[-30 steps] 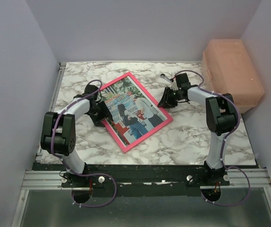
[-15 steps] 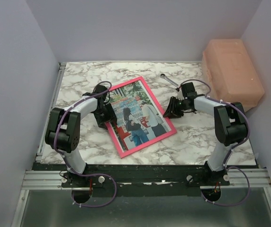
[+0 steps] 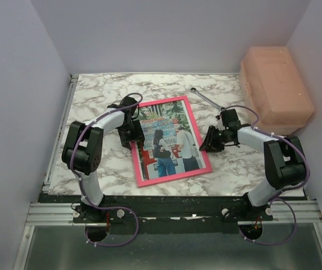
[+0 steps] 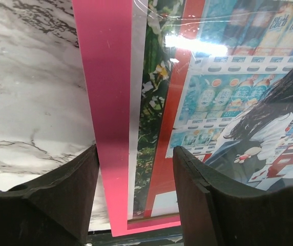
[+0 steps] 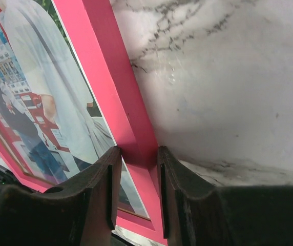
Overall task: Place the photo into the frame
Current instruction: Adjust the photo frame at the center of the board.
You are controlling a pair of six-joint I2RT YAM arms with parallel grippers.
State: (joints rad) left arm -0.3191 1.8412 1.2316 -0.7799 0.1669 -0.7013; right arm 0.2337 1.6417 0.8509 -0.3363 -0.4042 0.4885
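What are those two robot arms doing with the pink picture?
They are handling the frame, which lies flat on the marble table with the photo already showing face up inside it. The right gripper pinches the frame's right edge. The left gripper sits at the left edge, its jaws apart astride the pink strip.

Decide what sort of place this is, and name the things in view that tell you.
Probably a robot test cell: plain walls box in a marble-patterned table, and the left arm and right arm are mounted on a metal rail at its near edge.
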